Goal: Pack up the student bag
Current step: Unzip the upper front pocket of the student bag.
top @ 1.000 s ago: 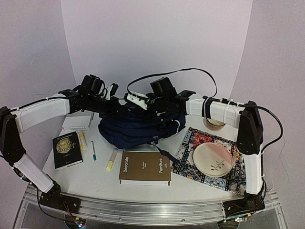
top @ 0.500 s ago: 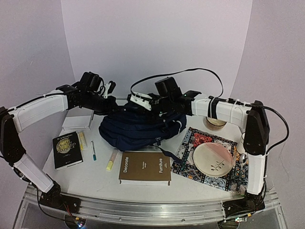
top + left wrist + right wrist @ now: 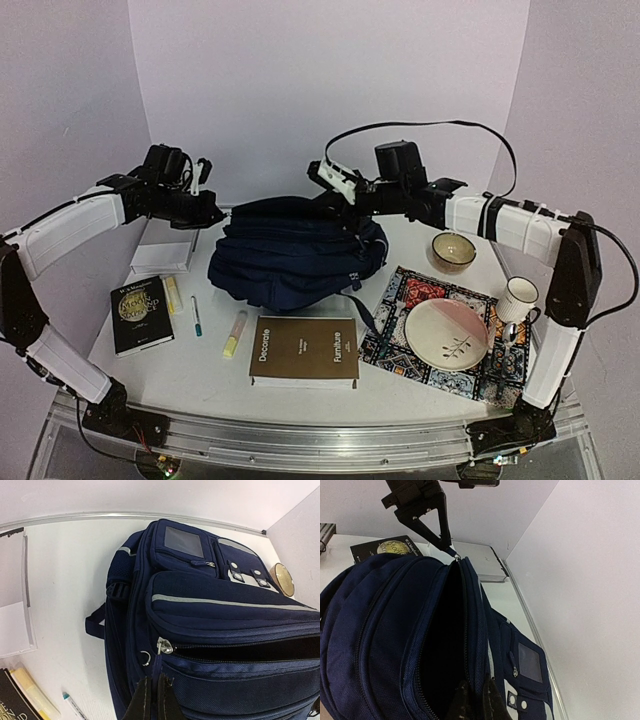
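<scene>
The student bag, dark navy with pale trim, lies at the table's centre back. One zipped compartment gapes open, dark inside. My left gripper is at the bag's left end, shut on the navy zipper pull tab just below the silver slider. My right gripper is at the bag's right end, shut on the fabric rim of the open compartment. In the right wrist view the left gripper holds the far end of the opening taut. The bag also fills the left wrist view.
A black book, yellow highlighter, pen, second highlighter and brown book lie in front of the bag. A thick white book or box lies left. Right: patterned mat, plate, mug, bowl.
</scene>
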Controlling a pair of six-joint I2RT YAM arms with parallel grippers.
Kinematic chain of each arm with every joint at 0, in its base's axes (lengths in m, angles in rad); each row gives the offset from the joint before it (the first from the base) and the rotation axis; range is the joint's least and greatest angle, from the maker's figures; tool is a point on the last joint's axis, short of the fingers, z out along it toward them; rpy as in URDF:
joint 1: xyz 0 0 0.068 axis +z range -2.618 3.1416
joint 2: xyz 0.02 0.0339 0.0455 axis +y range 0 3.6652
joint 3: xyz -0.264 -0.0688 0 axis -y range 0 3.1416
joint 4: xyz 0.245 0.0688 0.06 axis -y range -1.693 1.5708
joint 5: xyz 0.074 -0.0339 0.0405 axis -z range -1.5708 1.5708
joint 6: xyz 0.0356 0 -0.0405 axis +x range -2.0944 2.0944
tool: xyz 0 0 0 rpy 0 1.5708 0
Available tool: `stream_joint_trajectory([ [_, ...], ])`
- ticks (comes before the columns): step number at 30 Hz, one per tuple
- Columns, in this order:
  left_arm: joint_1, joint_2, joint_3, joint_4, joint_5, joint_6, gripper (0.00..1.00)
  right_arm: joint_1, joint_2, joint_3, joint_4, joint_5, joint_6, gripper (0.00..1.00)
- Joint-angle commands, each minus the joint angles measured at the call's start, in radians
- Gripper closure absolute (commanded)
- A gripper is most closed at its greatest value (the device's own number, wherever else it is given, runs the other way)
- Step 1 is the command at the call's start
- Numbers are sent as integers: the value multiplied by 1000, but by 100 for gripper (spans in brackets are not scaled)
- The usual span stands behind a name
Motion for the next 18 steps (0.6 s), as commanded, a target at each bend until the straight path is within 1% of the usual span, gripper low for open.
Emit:
stream_joint_trajectory([
  [1, 71, -10, 1, 3, -173, 16, 100, -63, -69, -9, 121, -25, 47, 100],
  [3, 72, -5, -1, 10, -142, 14, 100, -67, -61, -10, 131, -35, 53, 100],
  [5, 71, -15, -18, 36, -28, 8, 100, -68, -48, -10, 131, -50, 70, 100],
  [9, 64, -52, -72, 103, 121, -21, 100, -66, -35, -33, 130, -88, 124, 99],
  [12, 46, -70, -104, 138, 197, -45, 100, -52, -26, -55, 125, -77, 162, 89],
  [14, 25, -78, -117, 158, 231, -60, 100, -30, -19, -64, 110, -33, 162, 81],
  [18, -12, -94, -123, 185, 264, -86, 100, 7, -11, -72, 73, 38, 165, 66],
])
